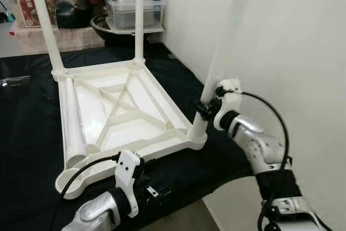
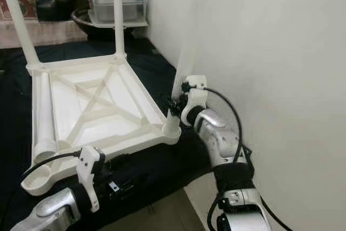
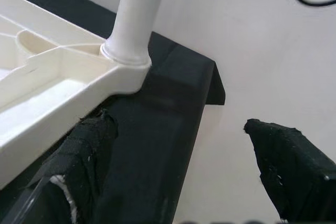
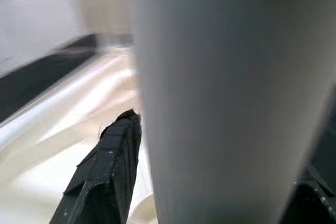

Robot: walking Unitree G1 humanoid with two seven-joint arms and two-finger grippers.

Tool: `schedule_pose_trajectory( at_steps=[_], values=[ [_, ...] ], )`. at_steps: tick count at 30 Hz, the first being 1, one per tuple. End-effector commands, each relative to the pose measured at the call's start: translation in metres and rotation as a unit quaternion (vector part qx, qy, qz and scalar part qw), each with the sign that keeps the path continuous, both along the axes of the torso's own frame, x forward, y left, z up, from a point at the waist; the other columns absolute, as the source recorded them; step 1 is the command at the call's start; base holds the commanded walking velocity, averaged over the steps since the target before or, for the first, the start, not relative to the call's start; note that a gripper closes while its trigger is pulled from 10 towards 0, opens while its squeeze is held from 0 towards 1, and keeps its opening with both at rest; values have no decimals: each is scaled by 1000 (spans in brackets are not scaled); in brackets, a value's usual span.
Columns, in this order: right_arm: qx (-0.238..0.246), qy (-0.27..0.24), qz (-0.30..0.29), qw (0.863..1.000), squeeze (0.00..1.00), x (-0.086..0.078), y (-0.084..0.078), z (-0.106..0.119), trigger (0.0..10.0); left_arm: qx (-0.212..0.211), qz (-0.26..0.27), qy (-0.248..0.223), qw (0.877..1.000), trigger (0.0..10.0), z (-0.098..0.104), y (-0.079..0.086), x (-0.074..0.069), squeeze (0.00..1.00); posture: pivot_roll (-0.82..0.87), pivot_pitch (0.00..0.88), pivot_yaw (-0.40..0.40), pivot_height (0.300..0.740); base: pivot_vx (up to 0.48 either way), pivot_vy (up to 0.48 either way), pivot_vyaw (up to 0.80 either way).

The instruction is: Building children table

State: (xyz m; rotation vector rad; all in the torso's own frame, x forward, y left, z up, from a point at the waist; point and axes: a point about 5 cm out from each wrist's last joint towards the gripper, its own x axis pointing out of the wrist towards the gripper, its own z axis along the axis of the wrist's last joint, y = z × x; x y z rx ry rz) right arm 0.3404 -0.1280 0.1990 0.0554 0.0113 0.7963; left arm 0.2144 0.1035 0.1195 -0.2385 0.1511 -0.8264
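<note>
A white plastic table (image 1: 135, 116) lies upside down on a black cloth. Two legs (image 1: 139, 20) stand upright in its far corners. A third leg (image 1: 224, 41) stands, leaning slightly, in the near right corner socket, and my right gripper (image 1: 204, 106) is shut on it low down; the wrist view has a black finger (image 4: 113, 166) on each side of it. The fourth leg (image 1: 73, 117) lies loose inside the top along its left side, beside the empty near left socket (image 1: 70, 179). My left gripper (image 3: 178, 129) is open at the table's near edge, holding nothing.
The white wall (image 1: 303, 52) rises close on the right, just beyond the held leg. Storage boxes and pots (image 1: 127, 9) crowd the back. The black cloth's edge (image 1: 216, 160) drops off near my arms, with pale floor (image 1: 184, 217) below.
</note>
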Motion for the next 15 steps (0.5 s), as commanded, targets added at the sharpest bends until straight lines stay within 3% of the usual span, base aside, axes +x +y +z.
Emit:
schedule_pose_trajectory(
  at_steps=[1,3,8,9,10,12,13,15],
  values=[
    [-1,-15,78,997,0,-9,16,0,10000,5,-2,4,1000,10000,-2,0,0,0,20,0,-119,740,0,0,0],
    [-8,-20,137,990,0,-14,19,-3,10000,6,-3,2,1000,10000,-2,-1,1,0,25,0,-121,740,0,0,0],
    [-1,-14,181,983,0,-20,26,-6,10000,9,-2,2,1000,10000,-2,0,1,0,37,0,-131,740,0,0,0],
    [0,-9,207,978,0,-23,34,-10,4078,10,0,1,1000,10000,-2,0,0,0,40,0,-133,740,0,0,0],
    [-28,39,116,992,0,-5,39,-28,0,10,2,1,1000,10000,-2,1,0,0,43,0,-136,740,0,0,0],
    [-28,39,116,992,0,-5,39,-28,0,10,2,1,1000,10000,-2,1,0,0,43,0,-136,740,0,0,0],
    [-81,120,-100,984,0,23,27,-55,0,10,3,2,1000,10000,-2,2,-1,0,38,0,-133,740,0,0,0],
    [-81,120,-100,984,0,23,27,-55,0,10,3,2,1000,10000,-2,2,-1,0,38,0,-133,740,0,0,0]
  ],
)
